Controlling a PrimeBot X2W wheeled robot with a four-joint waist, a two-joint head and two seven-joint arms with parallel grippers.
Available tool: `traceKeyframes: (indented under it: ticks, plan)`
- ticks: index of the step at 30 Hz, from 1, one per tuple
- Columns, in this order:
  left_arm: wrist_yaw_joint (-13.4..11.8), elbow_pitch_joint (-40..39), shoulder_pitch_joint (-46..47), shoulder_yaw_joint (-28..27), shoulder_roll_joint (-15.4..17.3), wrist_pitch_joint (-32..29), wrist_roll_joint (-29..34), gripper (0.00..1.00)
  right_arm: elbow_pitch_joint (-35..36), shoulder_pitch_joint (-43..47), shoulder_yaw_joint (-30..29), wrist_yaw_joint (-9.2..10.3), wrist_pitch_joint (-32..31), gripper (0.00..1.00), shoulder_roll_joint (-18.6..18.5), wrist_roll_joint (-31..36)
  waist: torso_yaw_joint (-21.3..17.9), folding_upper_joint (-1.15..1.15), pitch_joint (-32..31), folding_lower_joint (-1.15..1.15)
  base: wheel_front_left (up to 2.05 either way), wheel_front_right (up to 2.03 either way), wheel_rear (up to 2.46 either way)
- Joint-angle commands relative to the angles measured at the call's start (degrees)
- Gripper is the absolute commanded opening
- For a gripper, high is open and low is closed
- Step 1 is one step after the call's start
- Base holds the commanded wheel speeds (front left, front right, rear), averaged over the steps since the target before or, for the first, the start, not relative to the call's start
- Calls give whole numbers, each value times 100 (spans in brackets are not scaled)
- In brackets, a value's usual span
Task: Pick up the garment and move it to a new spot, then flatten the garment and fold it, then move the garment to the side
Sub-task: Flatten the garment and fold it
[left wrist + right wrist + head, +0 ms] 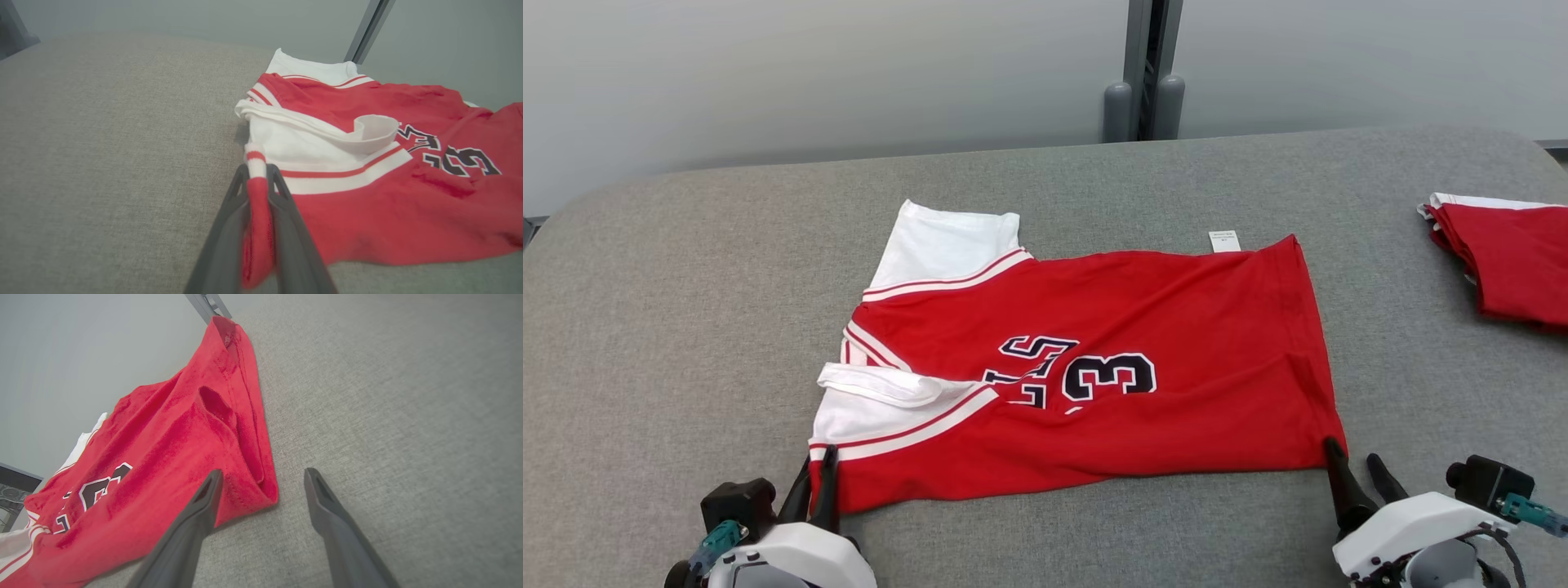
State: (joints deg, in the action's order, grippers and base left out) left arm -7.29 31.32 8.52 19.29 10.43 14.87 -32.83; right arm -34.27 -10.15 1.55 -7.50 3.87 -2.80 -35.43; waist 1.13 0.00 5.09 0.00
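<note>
**Left gripper pinches jersey corner; right gripper stands wide**

The grey fabric-covered worktop (pixel 686 269) carries a red jersey (pixel 1176 343) with white striped sleeves and dark numerals, spread near its middle, neck end toward the robot's left. A folded red garment (pixel 1511 261) lies well apart at the right edge. The left gripper (pixel 256 171) is clamped on the jersey's near striped corner, cloth bunched between its fingers. The right gripper (pixel 263 473) stands wide, the near hem corner between its fingers. A small white label (pixel 1224 240) pokes out at the far hem.

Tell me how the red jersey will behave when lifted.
Probably floppy: the jersey bunches thin inside the shut left tool. Likely light, since its folded collar stands curled. It may sag unevenly, as the right tool is open at the other corner.
</note>
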Motion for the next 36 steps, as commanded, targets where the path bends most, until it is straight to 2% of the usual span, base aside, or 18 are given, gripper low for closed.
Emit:
traceKeyframes:
  ticks: [1,9,13,16,24,36]
  plan:
    - [4,-19,25,11,28,0,53,0,-137,-111,47,3,54,100,-26,-128,18,0,10,0,0,0,0]
    - [11,-55,43,114,59,-52,66,0,-741,-452,586,3,74,100,-21,-1389,98,0,29,0,0,0,0]
    - [-3,-74,24,159,76,-77,82,0,-896,-556,857,3,156,100,-16,-1755,117,0,21,0,0,0,0]
    - [7,-86,-5,197,94,-113,92,0,-993,-642,1010,3,293,0,-16,-1841,109,0,4,0,0,0,0]
    - [91,-124,-111,341,207,-361,101,0,-1078,-652,1057,3,612,0,-134,-1931,49,0,-97,0,0,0,0]
    - [104,-593,-630,519,589,-971,23,0,-818,-233,1018,3,460,0,-523,-2320,-62,0,-295,0,0,0,0]
